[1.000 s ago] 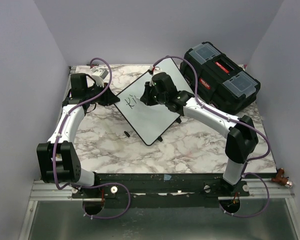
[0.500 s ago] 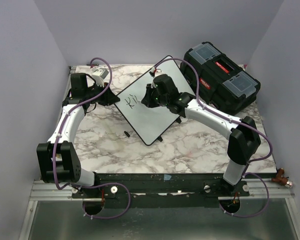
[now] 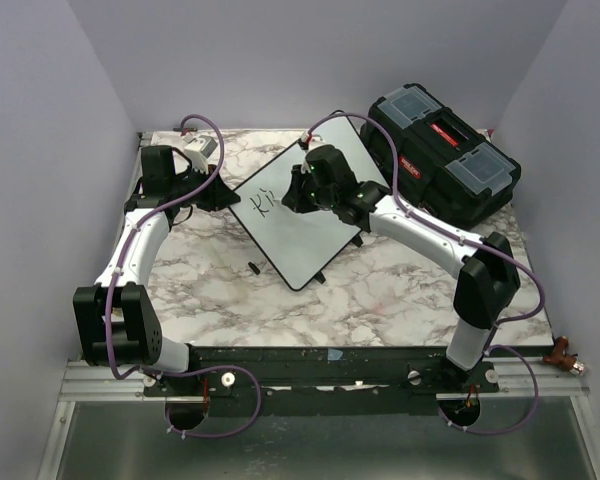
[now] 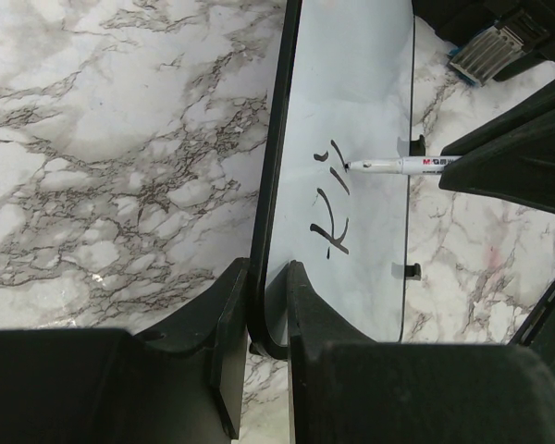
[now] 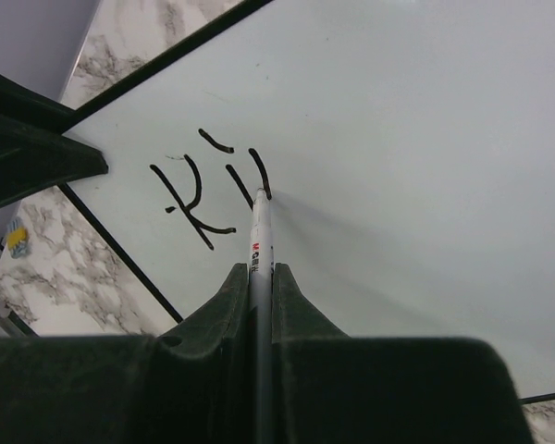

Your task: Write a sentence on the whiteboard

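Note:
The whiteboard lies at an angle on the marble table, its left corner pinched by my left gripper. In the left wrist view the left gripper is shut on the board's black frame. My right gripper hovers over the board's upper left part, shut on a white marker whose tip touches the whiteboard. The sentence stands as black strokes reading "Ki" plus one short stroke at the tip. From the left wrist the marker and the sentence also show.
A black toolbox with red latches stands at the back right, close behind the board. A small black cap lies on the table just in front of the board's left edge. Grey walls enclose the table on three sides.
My right gripper with the marker shifted slightly at the end of the lettering. The left arm and the board have stayed put.

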`<state>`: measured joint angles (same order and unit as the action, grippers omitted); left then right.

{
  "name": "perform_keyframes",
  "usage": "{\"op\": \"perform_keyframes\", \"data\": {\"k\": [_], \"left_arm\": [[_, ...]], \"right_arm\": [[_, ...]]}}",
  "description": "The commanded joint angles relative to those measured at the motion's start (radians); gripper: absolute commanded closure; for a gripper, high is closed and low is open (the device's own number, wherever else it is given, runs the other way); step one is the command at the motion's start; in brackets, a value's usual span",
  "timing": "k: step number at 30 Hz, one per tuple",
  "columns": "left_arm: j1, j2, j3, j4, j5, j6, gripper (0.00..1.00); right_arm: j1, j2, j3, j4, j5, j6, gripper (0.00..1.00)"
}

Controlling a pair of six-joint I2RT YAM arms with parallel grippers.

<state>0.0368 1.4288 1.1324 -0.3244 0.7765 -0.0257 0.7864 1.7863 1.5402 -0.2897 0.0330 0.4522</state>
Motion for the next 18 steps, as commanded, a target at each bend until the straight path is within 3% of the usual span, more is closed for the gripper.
{"op": "perform_keyframes", "data": {"k": [1,18], "left_arm": [[-0.003,-0.021,0.026,0.029,-0.042,0.107,1.0],[-0.003,-0.026,0.025,0.027,-0.036,0.106,1.0]], "right_arm": [[0.006,0.028,0.061,-0.03,0.023,-0.014,0.99],[0.005,0.099,0.153,-0.066,0.087,-0.023,0.99]]}}
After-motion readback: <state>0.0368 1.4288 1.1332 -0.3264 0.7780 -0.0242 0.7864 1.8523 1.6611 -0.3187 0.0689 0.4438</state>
